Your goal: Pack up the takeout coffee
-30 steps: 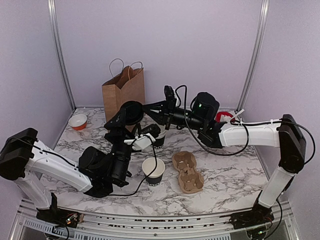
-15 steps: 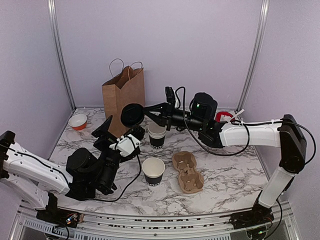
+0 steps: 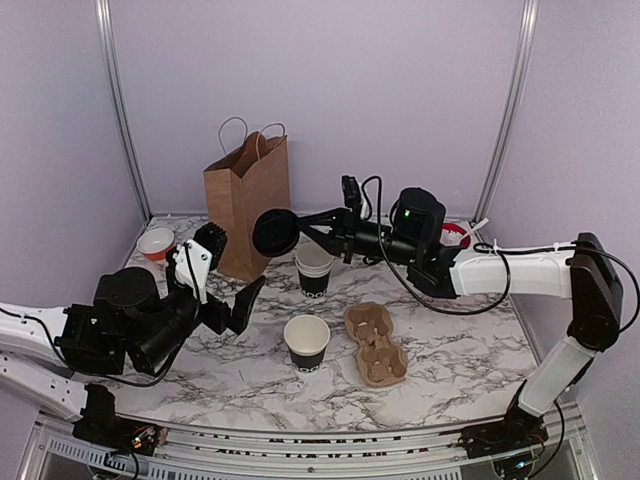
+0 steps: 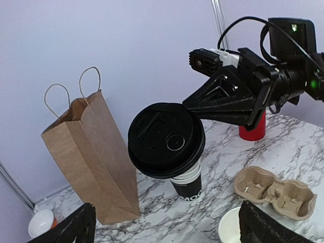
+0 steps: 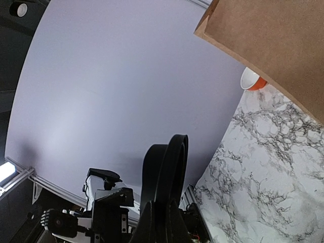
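Observation:
The takeout coffee cup (image 3: 306, 342), black with a white inside, stands lidless at the table's middle; its rim shows in the left wrist view (image 4: 230, 230). My right gripper (image 3: 293, 227) is shut on the round black lid (image 3: 275, 232) and holds it on edge in the air, above and left of the cup stack. The lid faces the left wrist camera (image 4: 166, 139) and is edge-on in the right wrist view (image 5: 164, 177). My left gripper (image 3: 230, 275) is open and empty, left of the cup and below the lid.
A lidless stack of black cups (image 3: 314, 270) stands behind the coffee cup. A brown paper bag (image 3: 247, 190) stands at the back left, with an orange bowl (image 3: 155, 243) to its left. A cardboard carrier (image 3: 375, 343) lies right of the cup. A red cup (image 3: 452, 235) is behind the right arm.
My left arm has pulled back to the left and away from the lid, its gripper open. The right gripper keeps the lid, shifted slightly right.

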